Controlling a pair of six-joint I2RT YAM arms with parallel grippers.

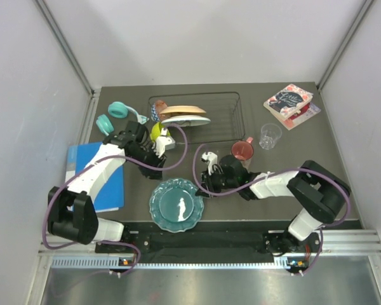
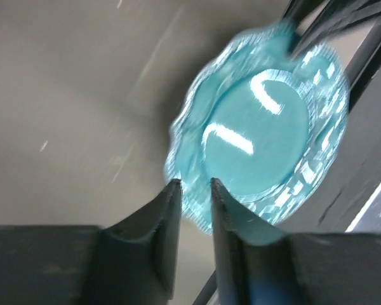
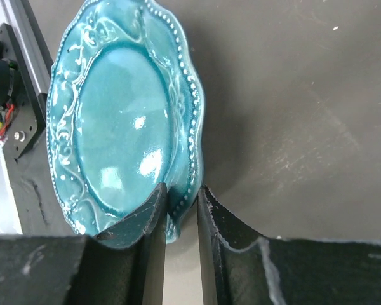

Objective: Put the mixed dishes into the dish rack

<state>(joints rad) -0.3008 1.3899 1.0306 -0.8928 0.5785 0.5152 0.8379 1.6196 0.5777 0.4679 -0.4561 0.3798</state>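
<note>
The teal scalloped plate (image 1: 176, 204) lies near the table's front edge, and shows in the left wrist view (image 2: 260, 127) and right wrist view (image 3: 120, 114). My right gripper (image 1: 205, 173) (image 3: 182, 186) is closed on its right rim, one finger over the face, one outside. My left gripper (image 1: 157, 159) (image 2: 195, 181) hangs above the table left of the plate, jaws slightly apart and empty. The black wire dish rack (image 1: 232, 117) holds the cream plate (image 1: 183, 110) and the white plate (image 1: 185, 121). The yellow-green bowl (image 1: 157, 131) is at its left end. The pink mug (image 1: 242, 149) stands in front of the rack.
A clear glass (image 1: 270, 135) stands right of the mug. Floral-covered books (image 1: 289, 101) lie at the back right. Teal headphones (image 1: 114, 114) lie at the back left, a blue folder (image 1: 108, 184) under my left arm. The metal frame (image 3: 13, 89) runs beside the plate.
</note>
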